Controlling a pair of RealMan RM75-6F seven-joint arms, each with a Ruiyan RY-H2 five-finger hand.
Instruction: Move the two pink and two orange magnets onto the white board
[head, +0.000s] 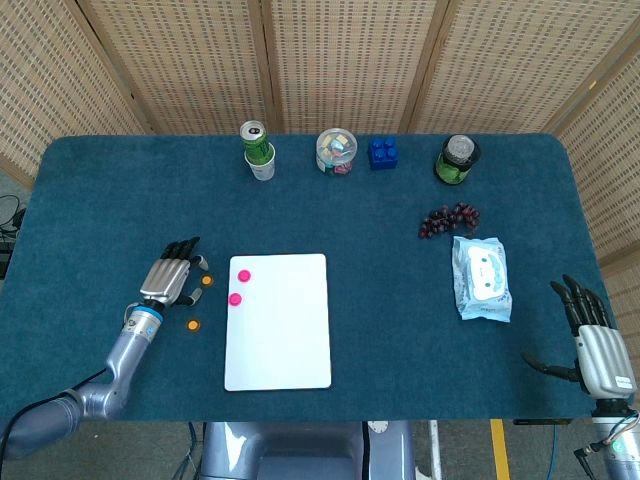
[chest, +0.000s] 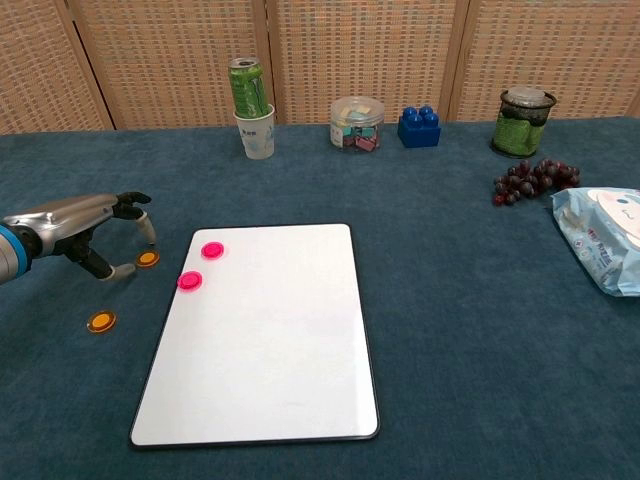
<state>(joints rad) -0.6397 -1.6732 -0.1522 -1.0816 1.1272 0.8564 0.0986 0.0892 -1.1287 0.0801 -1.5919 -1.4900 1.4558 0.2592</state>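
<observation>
The white board lies flat at the table's middle front. Two pink magnets sit on its upper left corner, also seen in the chest view. Two orange magnets lie on the cloth to its left, one farther back, one nearer. My left hand hovers open right beside the farther orange magnet, fingers spread around it, holding nothing. My right hand hovers open at the front right edge, seen in the head view only.
Along the back stand a green can in a cup, a jar of small items, a blue block and a dark green jar. Grapes and a wipes pack lie at right.
</observation>
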